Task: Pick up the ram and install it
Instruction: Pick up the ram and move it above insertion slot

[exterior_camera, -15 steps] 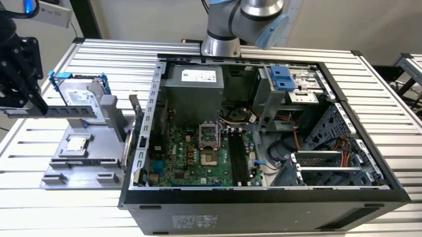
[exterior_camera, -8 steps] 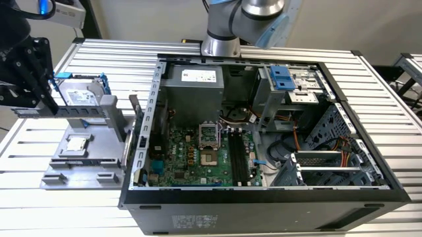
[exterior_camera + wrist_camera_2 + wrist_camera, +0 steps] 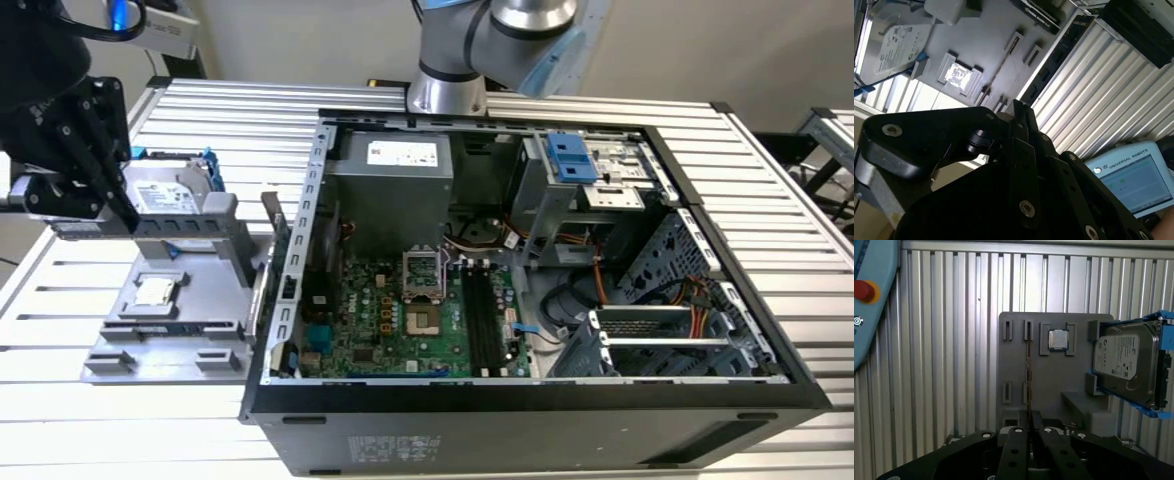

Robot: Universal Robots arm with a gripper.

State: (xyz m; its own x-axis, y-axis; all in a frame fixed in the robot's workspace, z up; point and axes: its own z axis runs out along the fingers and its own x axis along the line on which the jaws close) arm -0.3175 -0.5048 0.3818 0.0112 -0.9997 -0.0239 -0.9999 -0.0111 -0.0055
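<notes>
First wrist view: ram on edge in tray, long axis toward camera.

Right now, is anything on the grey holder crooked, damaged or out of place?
Nothing stands out. The ram stands straight on its edge in the grey holder, in line with the gripper. The processor lies flat in its recess, and the hard drive sits in its blue frame. No damage shows.
</notes>
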